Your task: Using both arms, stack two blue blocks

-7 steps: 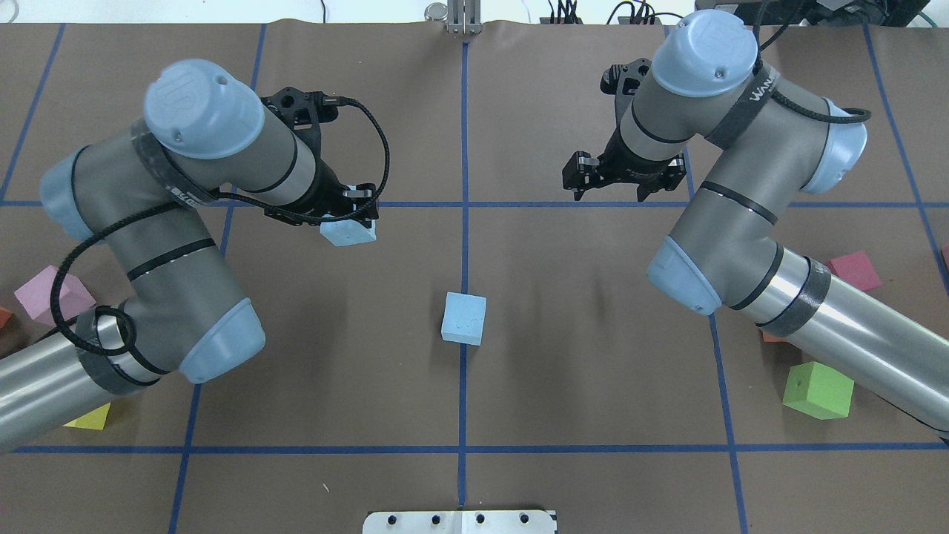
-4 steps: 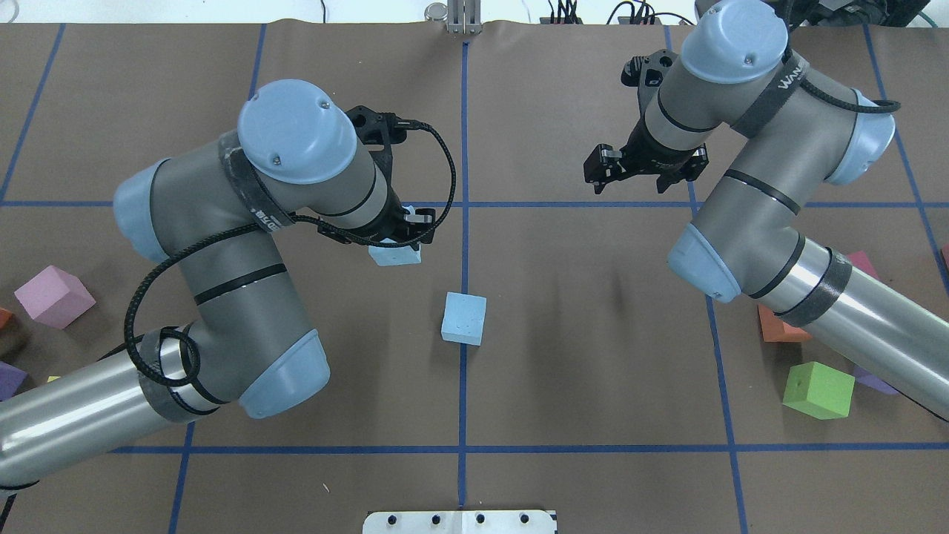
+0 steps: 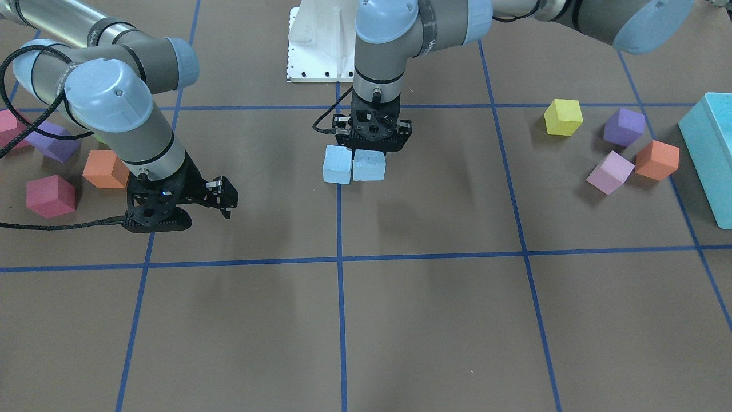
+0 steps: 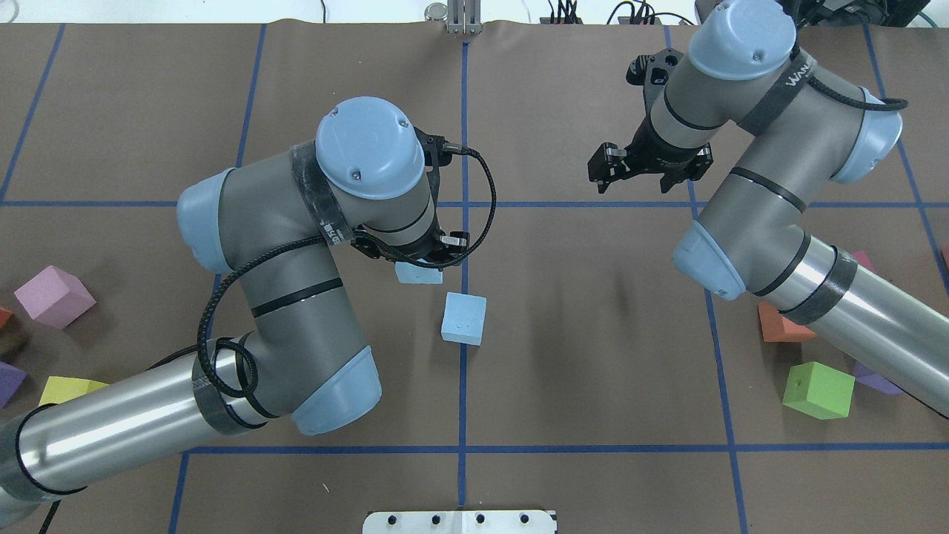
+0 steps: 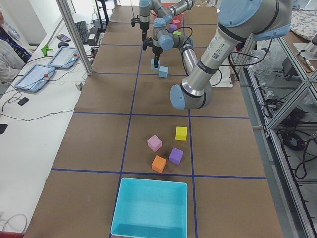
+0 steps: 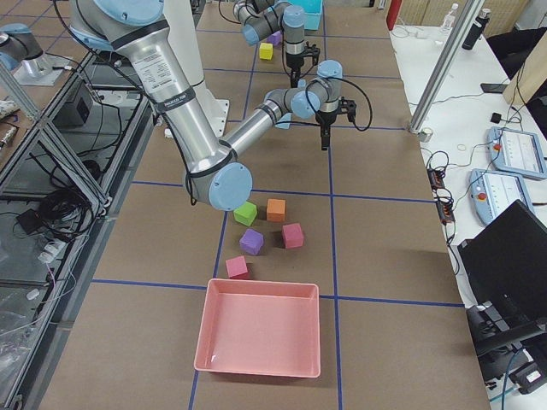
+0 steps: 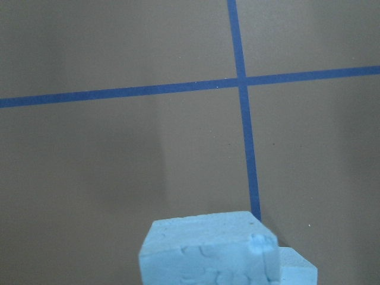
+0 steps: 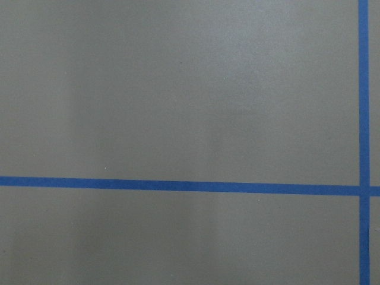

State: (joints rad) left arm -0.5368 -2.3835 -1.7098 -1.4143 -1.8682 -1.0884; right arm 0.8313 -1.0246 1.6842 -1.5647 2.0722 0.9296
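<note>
One blue block (image 4: 464,319) rests on the brown table on the centre blue line; it also shows in the front view (image 3: 337,165). My left gripper (image 4: 420,261) is shut on the second blue block (image 4: 419,273) and holds it a little above the table, just beyond and to the left of the resting one. In the front view the held block (image 3: 369,166) hangs under the left gripper (image 3: 372,150), close beside the resting block. The left wrist view shows the held block (image 7: 208,249) with a corner of the other (image 7: 297,272) behind it. My right gripper (image 4: 635,182) is open and empty, off to the far right.
Coloured cubes lie at both table ends: pink (image 4: 53,297), yellow (image 4: 67,387), green (image 4: 818,389), orange (image 4: 778,326). A turquoise bin (image 3: 709,149) stands at the robot's left end, a pink bin (image 6: 261,337) at its right end. The white base plate (image 4: 460,521) is at the near edge.
My left arm has carried its blue block to the right and nearer the robot, close to the resting block. My right arm drew back slightly to the right, still open.
</note>
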